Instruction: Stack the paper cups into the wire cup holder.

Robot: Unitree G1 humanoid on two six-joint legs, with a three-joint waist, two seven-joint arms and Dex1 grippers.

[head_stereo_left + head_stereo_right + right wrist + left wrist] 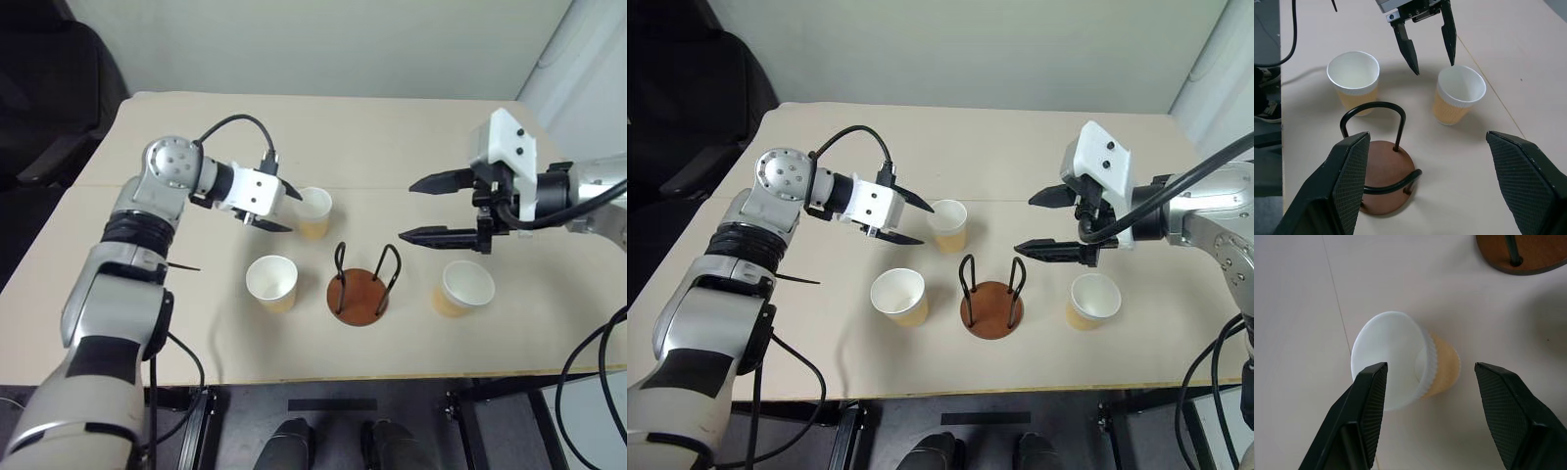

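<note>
Left gripper (290,209) just beside far paper cup (314,213)

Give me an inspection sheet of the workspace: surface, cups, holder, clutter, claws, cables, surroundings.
Surface: beige table, a seam line across it.
Paper cups: three upright, none stacked; far cup, near-left cup, right cup.
Wire cup holder: empty, standing between the near-left and right cups.
Clutter: nothing seen.
Left claw: open, beside the far cup, holding nothing.
Right claw: open wide, above the table beyond the right cup, holding nothing.
Cables: black cable looped over the left wrist; more hang at the table's front edge.
Surroundings: black chair at far left; pale wall behind.
</note>
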